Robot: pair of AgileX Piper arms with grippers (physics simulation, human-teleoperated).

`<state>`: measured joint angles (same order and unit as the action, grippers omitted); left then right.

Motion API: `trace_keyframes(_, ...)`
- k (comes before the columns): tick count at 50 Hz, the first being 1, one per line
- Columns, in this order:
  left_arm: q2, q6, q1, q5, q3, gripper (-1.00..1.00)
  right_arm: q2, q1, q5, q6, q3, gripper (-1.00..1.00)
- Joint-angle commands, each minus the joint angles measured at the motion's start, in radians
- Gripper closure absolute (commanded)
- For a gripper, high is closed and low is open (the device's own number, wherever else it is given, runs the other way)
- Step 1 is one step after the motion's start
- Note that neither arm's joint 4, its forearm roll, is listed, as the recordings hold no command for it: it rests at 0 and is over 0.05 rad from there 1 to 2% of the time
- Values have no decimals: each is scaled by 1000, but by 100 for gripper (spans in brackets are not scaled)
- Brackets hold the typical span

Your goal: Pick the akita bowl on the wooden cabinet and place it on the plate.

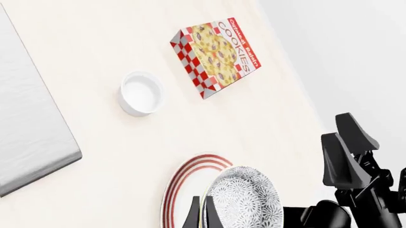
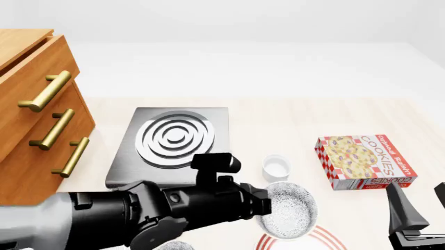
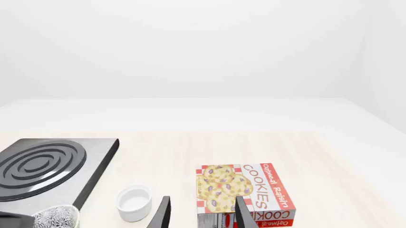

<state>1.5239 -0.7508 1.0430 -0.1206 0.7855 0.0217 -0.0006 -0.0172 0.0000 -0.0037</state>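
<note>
Over the pale desk [image 2: 278,120] my left gripper [image 1: 201,216] pinches the bowl [image 2: 286,209] above the plate [image 1: 184,183], so I'd lower and release; right gripper [image 3: 201,213] jaws spread

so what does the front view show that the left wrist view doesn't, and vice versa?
Only the front view shows the wooden cabinet with its brass handles, and the stove slab's silver rings. Both views show the left gripper with its fingers pinching the rim of the akita bowl, but the left wrist view shows more of the plate. Both show the bowl above the plate, the white cup, the cookie box and the right gripper.
</note>
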Motion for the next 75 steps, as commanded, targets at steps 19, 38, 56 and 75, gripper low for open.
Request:
trace_keyframes(19,65,14,4,-13,38,100,0,0,0,0,0,-100)
trace_keyframes(38,114,2,13,-60,19,100,1,0,0,0,0,-100)
trace_keyframes(56,147,-6,32,-72,26,100,0,0,0,0,0,-100)
trace_keyframes(75,168,-10,45,-78,34,100,0,0,0,0,0,-100)
